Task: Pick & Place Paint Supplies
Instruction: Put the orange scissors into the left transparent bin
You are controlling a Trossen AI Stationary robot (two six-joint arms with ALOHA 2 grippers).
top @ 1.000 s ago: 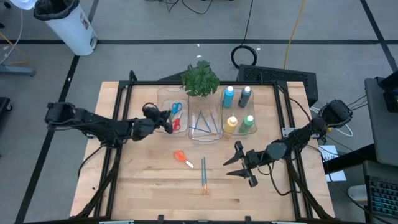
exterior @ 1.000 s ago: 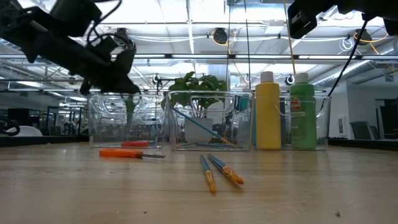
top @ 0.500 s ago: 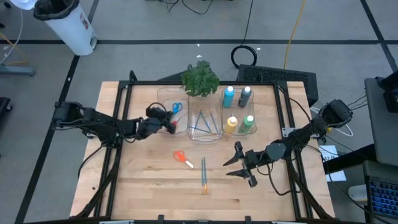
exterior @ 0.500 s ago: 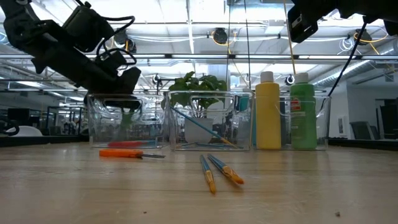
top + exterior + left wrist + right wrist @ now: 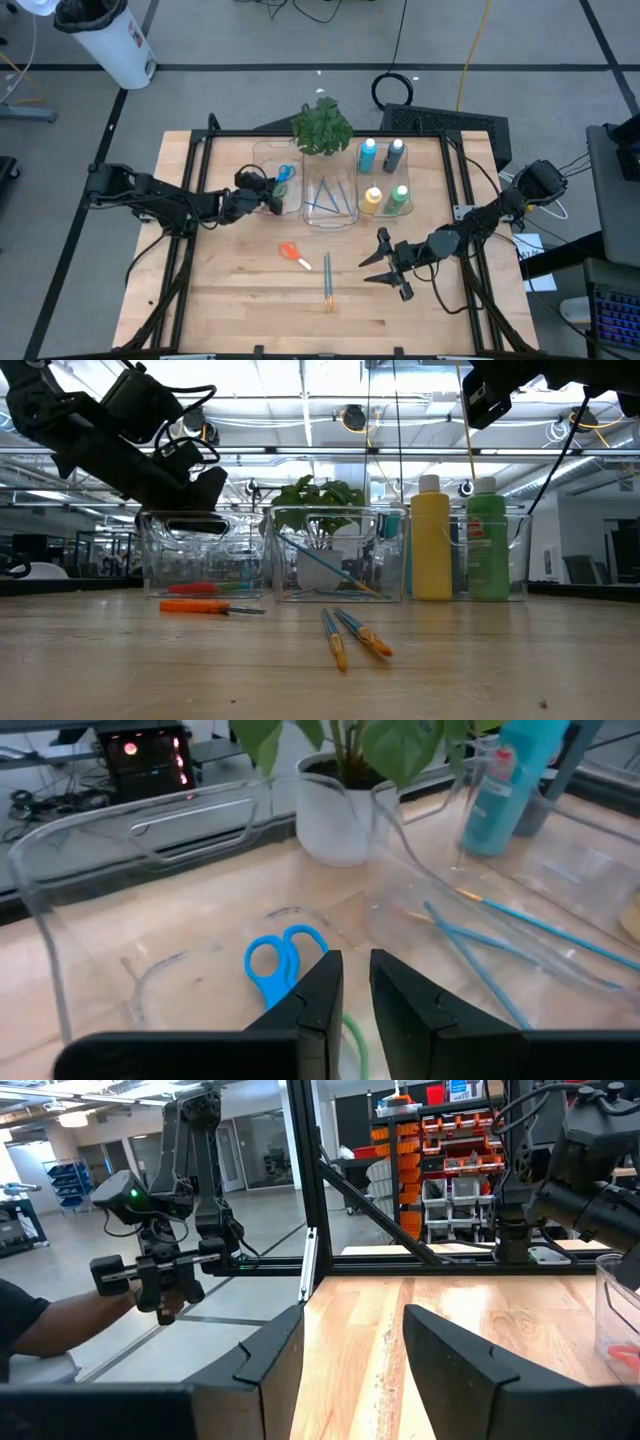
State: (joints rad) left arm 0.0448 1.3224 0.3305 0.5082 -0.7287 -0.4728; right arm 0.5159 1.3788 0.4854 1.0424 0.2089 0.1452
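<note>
Orange scissors (image 5: 290, 252) lie loose on the tabletop (image 5: 240, 300), toward me from my left tool (image 5: 268, 196), narrowly parted, gripping nothing, nearest arm.

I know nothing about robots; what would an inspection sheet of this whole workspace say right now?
Surface: wooden table, bare at the front.
Job's things: orange scissors and two brushes lie loose on the wood; blue scissors in the left bin; blue brushes in the middle bin; four paint bottles in the right bin.
Clutter: leafy plant behind the bins.
Grippers: left gripper over the left bin, jaws slightly parted, holding nothing; right gripper waits open and empty at the table's right.
Cables: coil and yellow cord on the floor.
Surroundings: white bin on the floor; a person's arm beyond the table.
</note>
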